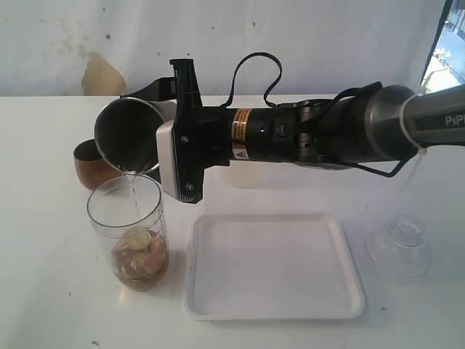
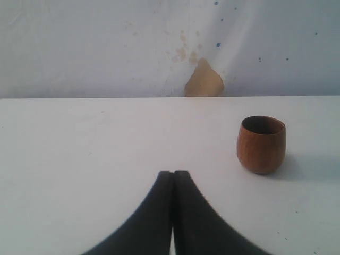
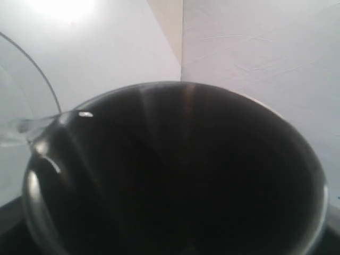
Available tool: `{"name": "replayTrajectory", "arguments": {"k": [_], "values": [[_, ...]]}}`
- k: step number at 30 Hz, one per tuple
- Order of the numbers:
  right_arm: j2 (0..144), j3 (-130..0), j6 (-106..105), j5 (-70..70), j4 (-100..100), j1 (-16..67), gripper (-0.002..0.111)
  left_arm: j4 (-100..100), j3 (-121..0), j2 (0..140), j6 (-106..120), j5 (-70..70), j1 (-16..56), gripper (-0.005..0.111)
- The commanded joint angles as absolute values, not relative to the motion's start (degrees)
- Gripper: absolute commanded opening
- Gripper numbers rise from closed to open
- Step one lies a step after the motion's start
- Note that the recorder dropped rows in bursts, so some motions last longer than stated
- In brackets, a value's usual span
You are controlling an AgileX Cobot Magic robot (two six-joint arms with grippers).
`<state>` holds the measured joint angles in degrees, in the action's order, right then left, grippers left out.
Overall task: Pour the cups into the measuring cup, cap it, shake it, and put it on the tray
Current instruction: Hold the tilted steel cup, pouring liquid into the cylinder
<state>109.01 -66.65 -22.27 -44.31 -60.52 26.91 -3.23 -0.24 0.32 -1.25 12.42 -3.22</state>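
Observation:
My right gripper (image 1: 166, 122) reaches across to the left, shut on the brushed-steel tumbler (image 1: 127, 138), which is tipped on its side. A thin stream of water runs from its lip into the clear measuring cup (image 1: 134, 233) standing below, uncapped, with brownish and yellowish pieces at its bottom. In the right wrist view the tumbler's dark inside (image 3: 175, 170) fills the picture and hides the fingers. The brown wooden cup (image 1: 94, 169) (image 2: 261, 144) stands upright behind the measuring cup. My left gripper (image 2: 173, 172) is shut on nothing, high over the table, apart from the wooden cup.
The white tray (image 1: 272, 313) lies right of the measuring cup, with nothing on it. A clear domed lid (image 1: 398, 247) rests on the table at the far right. Behind the table is a white wall with a tan patch (image 2: 204, 81).

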Motion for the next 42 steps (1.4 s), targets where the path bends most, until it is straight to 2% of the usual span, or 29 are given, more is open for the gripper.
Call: {"name": "replayTrajectory", "arguments": {"k": [1, 26, 42], "values": [[107.76, -67.53, -23.34, -46.36, -58.93, 26.96, 0.0, -3.46, 0.0, 0.0, -1.25, 11.7, -2.87, 0.0], [107.41, -67.53, -21.87, -46.89, -58.93, 26.96, 0.0, -3.46, 0.0, 0.0, -1.25, 11.7, -2.87, 0.0], [107.41, -67.53, -30.05, -46.33, -60.27, 26.96, 0.0, -3.46, 0.0, 0.0, -1.25, 11.7, -2.87, 0.0]]}}
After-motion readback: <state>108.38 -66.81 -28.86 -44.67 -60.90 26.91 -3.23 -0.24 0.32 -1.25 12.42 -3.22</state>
